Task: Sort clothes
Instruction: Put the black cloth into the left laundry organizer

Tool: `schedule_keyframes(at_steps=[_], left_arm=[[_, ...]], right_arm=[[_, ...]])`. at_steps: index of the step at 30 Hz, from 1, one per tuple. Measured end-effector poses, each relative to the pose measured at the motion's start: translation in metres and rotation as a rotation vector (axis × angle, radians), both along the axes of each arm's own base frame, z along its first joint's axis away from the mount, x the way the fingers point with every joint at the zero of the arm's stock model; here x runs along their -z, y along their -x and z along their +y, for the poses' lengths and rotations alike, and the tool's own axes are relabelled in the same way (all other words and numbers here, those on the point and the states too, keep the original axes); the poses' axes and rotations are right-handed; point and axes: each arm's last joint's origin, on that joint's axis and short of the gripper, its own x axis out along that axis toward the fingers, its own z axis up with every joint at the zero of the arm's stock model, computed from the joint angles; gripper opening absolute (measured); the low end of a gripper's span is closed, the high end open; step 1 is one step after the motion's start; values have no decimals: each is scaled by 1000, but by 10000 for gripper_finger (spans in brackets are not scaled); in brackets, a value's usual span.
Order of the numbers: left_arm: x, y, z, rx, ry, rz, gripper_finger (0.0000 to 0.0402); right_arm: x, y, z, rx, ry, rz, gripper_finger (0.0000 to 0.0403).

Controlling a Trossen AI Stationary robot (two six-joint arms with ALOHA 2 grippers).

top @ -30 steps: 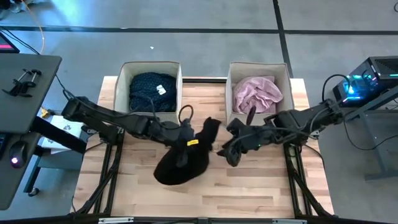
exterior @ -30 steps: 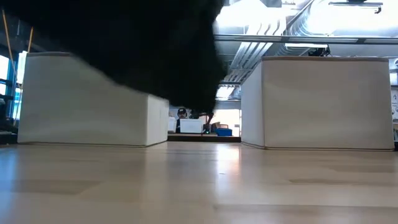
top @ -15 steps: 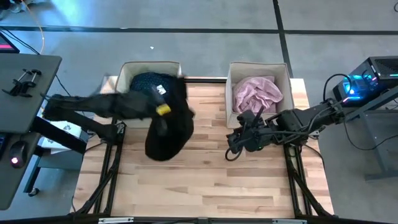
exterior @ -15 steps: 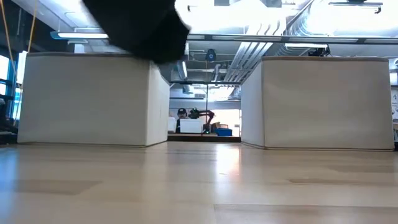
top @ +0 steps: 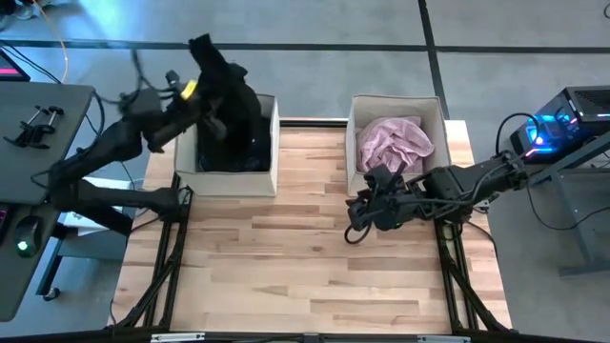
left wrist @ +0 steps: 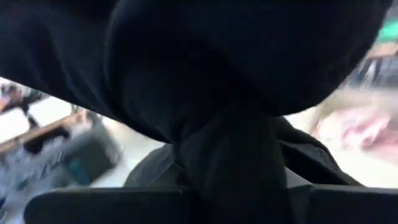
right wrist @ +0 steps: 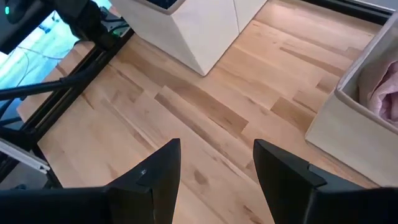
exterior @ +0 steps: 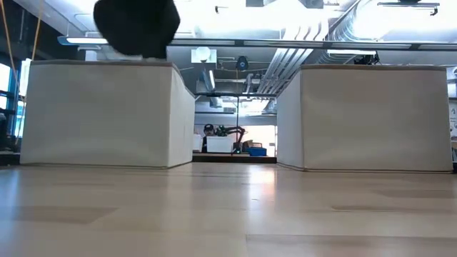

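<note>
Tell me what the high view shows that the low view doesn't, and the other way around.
Only the high view shows both arms: the left gripper shut on the black garment, hanging into the left box, and the right gripper with jaws open above bare table. It also shows the pale pink shirt inside the right box.

Only the low view shows the room behind the boxes, seen through the gap between them.

Both show the two boxes, the wooden table and the black garment above the left box.

A robotics lab: bare ceiling ducts [exterior: 335, 28] (strip-lit), grey concrete floor [top: 315, 24], another robot arm [exterior: 232, 132] beyond.
</note>
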Motion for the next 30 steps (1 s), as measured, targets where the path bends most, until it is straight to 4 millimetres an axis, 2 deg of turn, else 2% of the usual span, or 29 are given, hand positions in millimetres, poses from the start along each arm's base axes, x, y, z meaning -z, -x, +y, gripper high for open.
schedule_keyframes(at_steps=[2,4,7,10,15,19,22,25,27,30], left_arm=[[13,-4,17,-31,65,73,43],[35,-10,37,-52,152,140,44],[79,-18,66,-100,319,226,45],[129,-20,86,-137,517,290,46],[210,-15,89,-170,804,416,47],[257,-8,81,-178,930,469,48],[274,-8,79,-147,992,429,49],[274,-8,80,-183,1040,364,53],[267,-7,83,-190,1078,324,68],[246,-8,90,-154,1152,289,114]], right_arm=[[0,-1,-1,8,2,-9,187],[-1,-2,-2,14,6,-16,187],[-1,-3,-3,13,8,-22,187],[-1,-3,-3,13,7,-25,187],[-3,-5,-1,9,-4,-49,188],[-3,-6,0,9,-8,-60,188],[-2,-6,0,9,-7,-58,188],[-2,-6,0,10,-7,-59,188],[-2,-6,0,10,-7,-58,188],[-2,-7,0,10,-8,-59,188]])
